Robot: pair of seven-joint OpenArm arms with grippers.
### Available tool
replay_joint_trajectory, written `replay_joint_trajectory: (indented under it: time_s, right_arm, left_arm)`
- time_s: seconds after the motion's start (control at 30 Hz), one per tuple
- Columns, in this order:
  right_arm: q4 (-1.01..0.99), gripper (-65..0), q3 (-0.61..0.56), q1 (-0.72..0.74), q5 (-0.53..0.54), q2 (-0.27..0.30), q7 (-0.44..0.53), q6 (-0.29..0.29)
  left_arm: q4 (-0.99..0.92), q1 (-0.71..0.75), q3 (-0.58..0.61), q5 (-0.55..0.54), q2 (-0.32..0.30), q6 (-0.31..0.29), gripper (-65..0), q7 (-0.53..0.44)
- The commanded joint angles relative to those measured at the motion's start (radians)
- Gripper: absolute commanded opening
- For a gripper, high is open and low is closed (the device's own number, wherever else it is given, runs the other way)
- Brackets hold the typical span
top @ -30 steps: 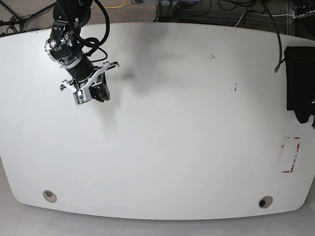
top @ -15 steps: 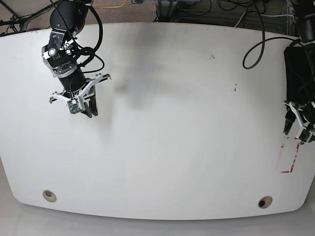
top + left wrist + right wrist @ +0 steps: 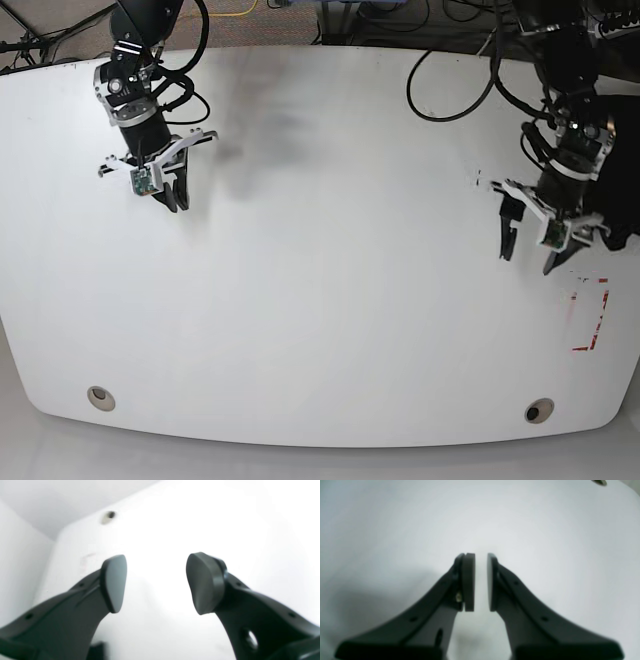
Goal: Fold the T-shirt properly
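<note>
The black T-shirt (image 3: 627,165) lies bunched at the table's far right edge, partly hidden behind my left arm. My left gripper (image 3: 526,262) hangs over bare white table just left of the shirt. It is open, with nothing between its pads (image 3: 156,582). My right gripper (image 3: 172,200) is at the far left of the table, a long way from the shirt. Its pads (image 3: 481,582) stand almost together with only a thin slit between them, holding nothing. The left wrist view shows only a dark bit of the shirt at its bottom edge; the right shows none.
A red taped rectangle (image 3: 590,315) marks the table near the right front. Two round holes (image 3: 100,398) (image 3: 540,410) sit along the front edge. Cables hang behind the back edge (image 3: 450,60).
My left arm has swung in from the right edge, off the T-shirt, to hang over the table. My right arm has drawn back toward the far left corner. Neither gripper's opening changed.
</note>
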Motion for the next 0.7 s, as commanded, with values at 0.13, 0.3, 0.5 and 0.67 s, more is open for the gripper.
replay_joint_trajectory:
  time_s: [0.13,0.3,0.5,0.67]
  right_arm:
    - [0.028,-57.1,0.008,-0.09,0.065,0.001,0.026,0.016]
    - [0.077,-57.1,0.008,-0.199,0.16,0.001,0.026,0.011]
    - [0.126,-57.1,0.008,-0.314,0.198,0.001,0.026,0.011]
    - [0.128,-57.1,0.005,-0.396,0.224,-0.014,0.027,0.014]
  left_arm:
    - [0.117,0.137,-0.001,-0.02,0.108,0.013,-27.6,-0.032]
    - [0.135,0.28,-0.001,-0.02,0.167,0.01,-27.6,-0.032]
    - [0.138,0.406,-0.007,-0.023,0.217,0.01,-27.6,-0.034]
    - [0.141,0.513,-0.004,-0.026,0.237,0.009,-27.6,-0.034]
